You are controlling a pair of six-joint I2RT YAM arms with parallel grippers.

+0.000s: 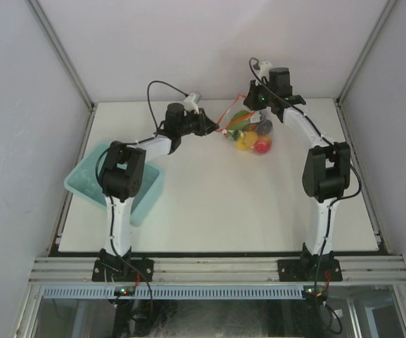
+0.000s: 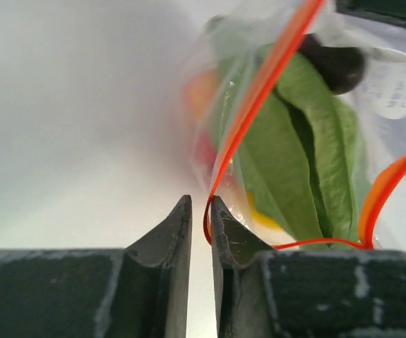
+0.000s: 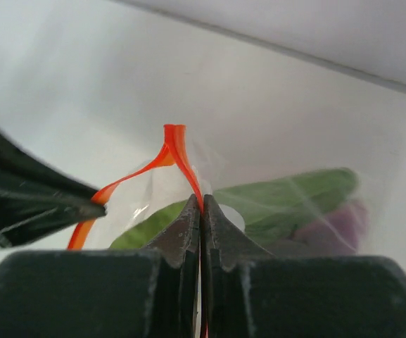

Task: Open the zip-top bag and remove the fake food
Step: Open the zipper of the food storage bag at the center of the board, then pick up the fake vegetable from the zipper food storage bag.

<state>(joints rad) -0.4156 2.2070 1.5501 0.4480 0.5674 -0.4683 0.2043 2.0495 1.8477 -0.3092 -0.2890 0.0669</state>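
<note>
Inside clear zip-top bag, ridged green leaf

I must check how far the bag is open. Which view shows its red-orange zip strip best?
The left wrist view: the zip strip runs long and sharp, its two sides parted. The right wrist view shows a short piece pinched in the right gripper; the top view, thin lines.

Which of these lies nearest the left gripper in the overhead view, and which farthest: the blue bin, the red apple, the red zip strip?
From the left gripper:
1. Red zip strip, right at its fingertips.
2. Red apple, inside the bag, further right.
3. Blue bin, far off on the left side.
</note>
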